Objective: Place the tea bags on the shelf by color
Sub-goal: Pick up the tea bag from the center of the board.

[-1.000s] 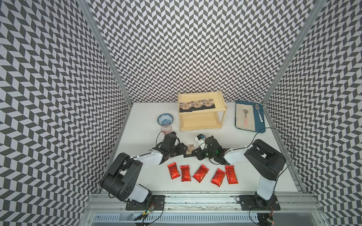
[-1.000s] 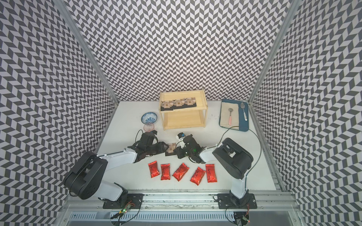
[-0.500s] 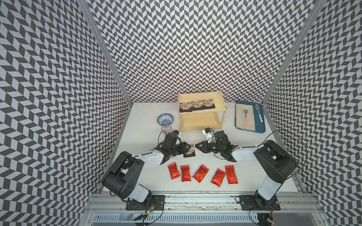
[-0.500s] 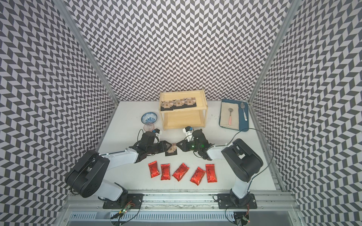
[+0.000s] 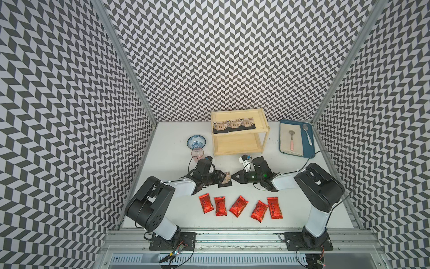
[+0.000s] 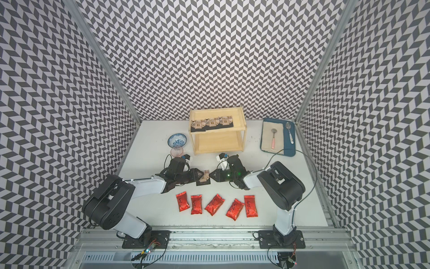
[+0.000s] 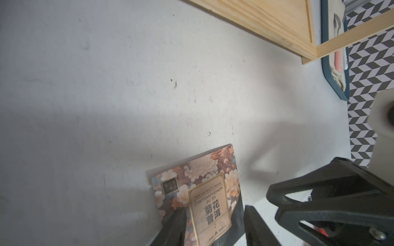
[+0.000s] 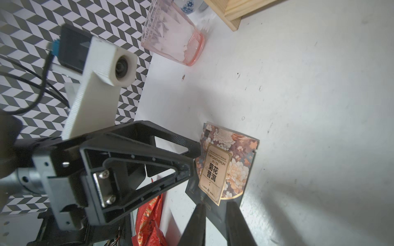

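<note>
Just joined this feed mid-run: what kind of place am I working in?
Most likely a lab robot test cell, not a home kitchen: chevron-patterned walls box in a white table, two robot arms are mounted on an aluminium rail, and the shelf and red tea bags look like staged props.

Both top views look steeply down from high above the front rail [image 5: 232, 235], far off, facing the back wall [image 5: 232, 58], and share nearly the whole table [image 5: 167, 149]; the left wrist view sits low and close, looking past the left pincer [image 7: 213, 223] toward the shelf [image 7: 266, 23]; the right wrist view, equally close, looks past the right pincer [image 8: 215, 217] the opposite way; both wrist views share one black tea bag [image 7: 211, 191].
</note>
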